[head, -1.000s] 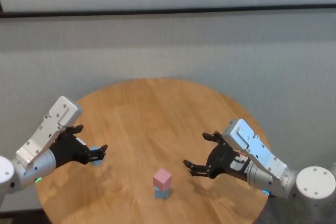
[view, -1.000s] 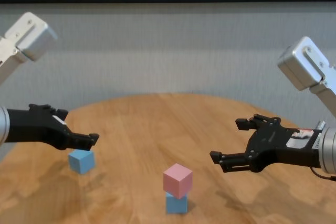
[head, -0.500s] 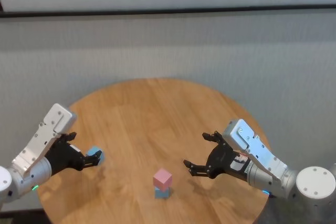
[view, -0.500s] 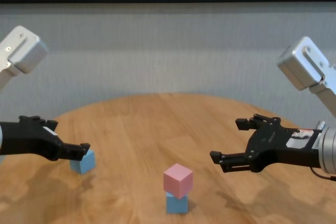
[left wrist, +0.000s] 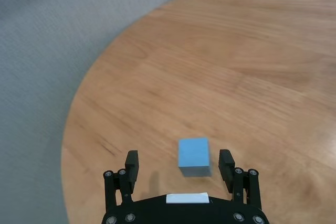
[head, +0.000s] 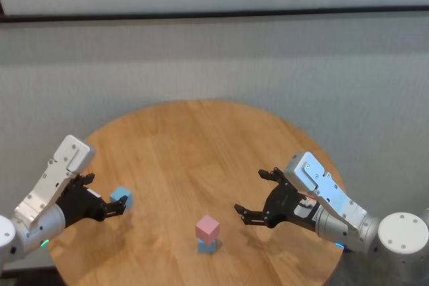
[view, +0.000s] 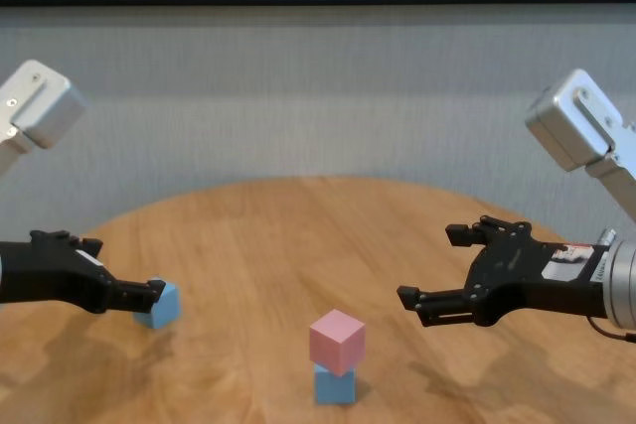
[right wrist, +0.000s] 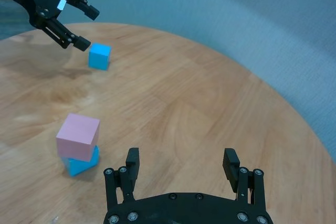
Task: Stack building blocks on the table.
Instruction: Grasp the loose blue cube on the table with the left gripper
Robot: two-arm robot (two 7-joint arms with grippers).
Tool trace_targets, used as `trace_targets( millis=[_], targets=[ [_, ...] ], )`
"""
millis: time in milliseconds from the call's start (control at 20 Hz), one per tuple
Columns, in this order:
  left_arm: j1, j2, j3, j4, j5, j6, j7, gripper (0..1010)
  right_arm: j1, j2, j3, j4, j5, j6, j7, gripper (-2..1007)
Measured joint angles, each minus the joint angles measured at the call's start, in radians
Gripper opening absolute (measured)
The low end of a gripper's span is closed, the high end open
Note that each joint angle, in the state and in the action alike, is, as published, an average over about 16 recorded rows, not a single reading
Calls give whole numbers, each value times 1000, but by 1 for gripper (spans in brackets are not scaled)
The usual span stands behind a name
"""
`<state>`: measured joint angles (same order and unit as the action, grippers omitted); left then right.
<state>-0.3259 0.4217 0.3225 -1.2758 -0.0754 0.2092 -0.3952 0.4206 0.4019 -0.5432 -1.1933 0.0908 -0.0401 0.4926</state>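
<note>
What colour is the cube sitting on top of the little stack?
Pale pink cube, resting on a light blue cube; the chest view shows it best.

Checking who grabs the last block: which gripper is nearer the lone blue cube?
Left. The left gripper has its open fingers above and just short of the lone blue cube; the right gripper hovers open across the table, beyond the pink-topped stack.

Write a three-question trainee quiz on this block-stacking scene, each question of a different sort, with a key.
1. True or false: the pink block rests on a blue block.
2. Which claw is closest to the lone blue block? A) left claw B) right claw
3. Fill in: both claws are ____ and hold nothing.

Key:
1. True.
2. A. The wrist view shows the block just ahead of its fingers; the right claw hovers beside the stack.
3. Open.
</note>
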Motion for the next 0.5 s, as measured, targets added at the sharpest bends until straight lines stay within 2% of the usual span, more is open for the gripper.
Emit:
trace_targets(
  millis=[500],
  targets=[
    [-5,-15,1,20,-9,6,-20,1002,0,0,0,0,0,0,0,1001]
  ],
)
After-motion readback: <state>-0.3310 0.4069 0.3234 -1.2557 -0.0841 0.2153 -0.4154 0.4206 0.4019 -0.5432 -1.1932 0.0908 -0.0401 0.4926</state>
